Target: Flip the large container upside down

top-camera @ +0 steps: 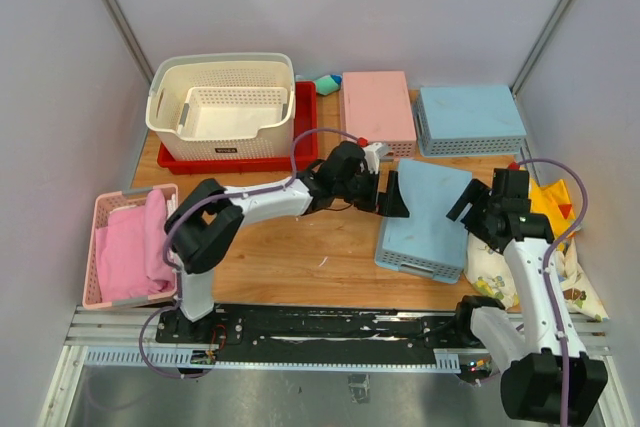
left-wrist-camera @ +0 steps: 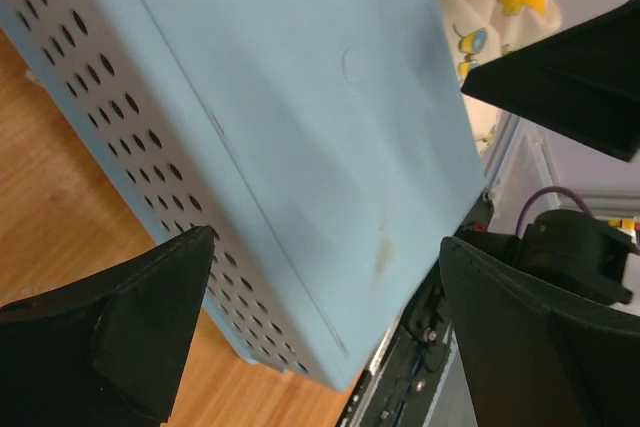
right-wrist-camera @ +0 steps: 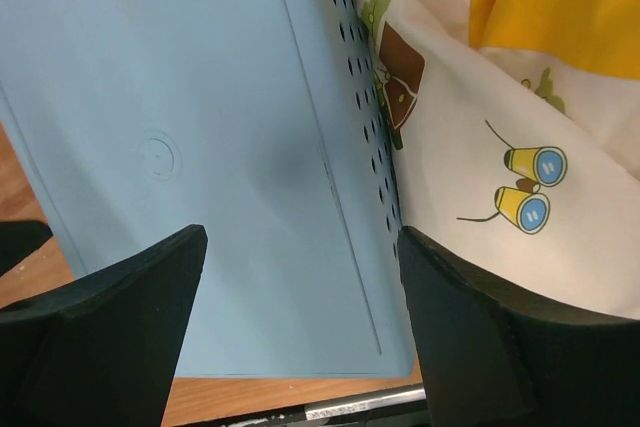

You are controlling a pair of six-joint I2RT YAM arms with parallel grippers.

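The large container [top-camera: 225, 145] is a deep cream perforated basket standing upright at the back left, inside a shallow red tray [top-camera: 306, 132]. A smaller white basket [top-camera: 232, 112] sits inside it. Both grippers are far from it, at an upside-down light blue basket [top-camera: 428, 217] in the middle right. My left gripper [top-camera: 390, 194] is open at that basket's left edge, and the left wrist view [left-wrist-camera: 325, 257] shows its blue base [left-wrist-camera: 300, 127] beyond the spread fingers. My right gripper [top-camera: 465, 202] is open over its right edge, which also shows in the right wrist view [right-wrist-camera: 300, 237].
An upside-down pink basket [top-camera: 378, 107] and another upside-down blue basket [top-camera: 470, 117] stand at the back. A pink basket with pink cloth [top-camera: 130, 247] is at the left. A patterned cloth with a yellow piece [top-camera: 560, 237] lies right of the blue basket, and also shows in the right wrist view [right-wrist-camera: 500, 147].
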